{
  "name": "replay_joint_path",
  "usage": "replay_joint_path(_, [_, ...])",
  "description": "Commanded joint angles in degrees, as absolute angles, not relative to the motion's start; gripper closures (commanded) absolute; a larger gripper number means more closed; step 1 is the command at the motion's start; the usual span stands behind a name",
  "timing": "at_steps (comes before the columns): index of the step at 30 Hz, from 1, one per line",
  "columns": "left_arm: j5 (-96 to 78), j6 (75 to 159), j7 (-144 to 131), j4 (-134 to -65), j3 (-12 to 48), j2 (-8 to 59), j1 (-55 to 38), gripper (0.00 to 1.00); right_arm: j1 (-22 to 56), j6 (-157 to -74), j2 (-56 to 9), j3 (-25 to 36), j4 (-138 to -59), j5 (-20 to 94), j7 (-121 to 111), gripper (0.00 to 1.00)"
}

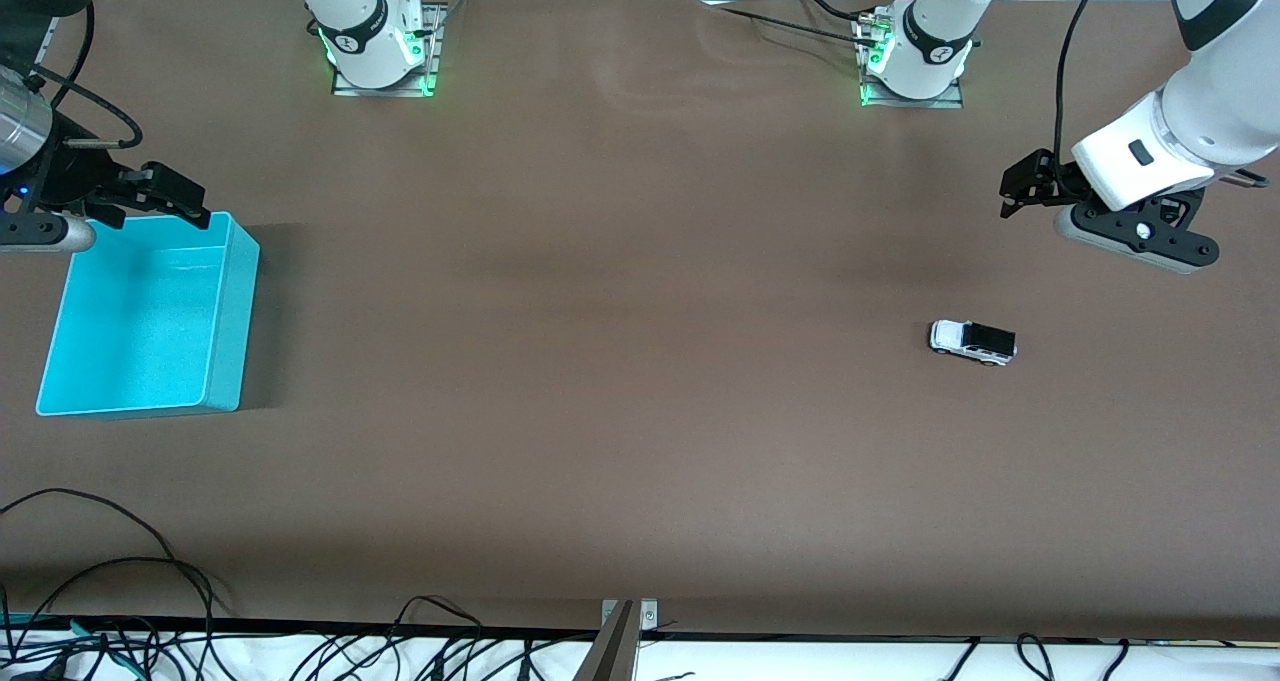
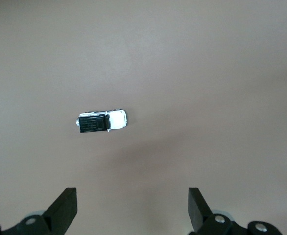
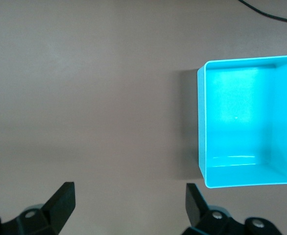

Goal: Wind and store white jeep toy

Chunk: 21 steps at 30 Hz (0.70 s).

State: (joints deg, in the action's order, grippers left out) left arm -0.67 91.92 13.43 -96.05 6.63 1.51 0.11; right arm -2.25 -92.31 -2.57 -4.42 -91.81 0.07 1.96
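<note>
Brown table bears white jeep toy, seemingly upright.

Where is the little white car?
The white jeep toy sits on the bare table toward the left arm's end, nearer the front camera than the open left gripper.

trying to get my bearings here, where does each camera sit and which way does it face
Front: high across the table, facing both arms, left gripper, right gripper.
Left wrist: looks down on the toy car; own open fingers show.
Right wrist: looks down beside the empty bin; own open fingers show.
Shared: front also shows car and bin.
</note>
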Motion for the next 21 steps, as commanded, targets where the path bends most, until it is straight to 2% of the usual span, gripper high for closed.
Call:
replay_joint_path(1, [1.2, 91.6, 19.1, -95.5, 6.8, 3.3, 0.4, 0.00, -2.4, -90.9, -3.1, -4.4, -90.1, 0.4, 1.8, 0.00])
replay_joint_path(7, [3.5, 91.9, 38.3, -95.5, 6.5, 6.0, 1.0, 0.00, -2.4, -90.9, -3.1, -4.4, -90.1, 0.4, 1.8, 0.00])
replay_joint_path(15, [3.6, 92.7, 44.3, -95.5, 6.6, 7.3, 2.1, 0.00, -2.4, -90.9, -3.1, -4.4, -90.1, 0.4, 1.8, 0.00])
replay_joint_path(21, [3.6, 96.3, 54.6, -96.2, 6.5, 8.5, 3.4, 0.00, -2.4, -90.9, -3.1, -4.4, -90.1, 0.4, 1.8, 0.00])
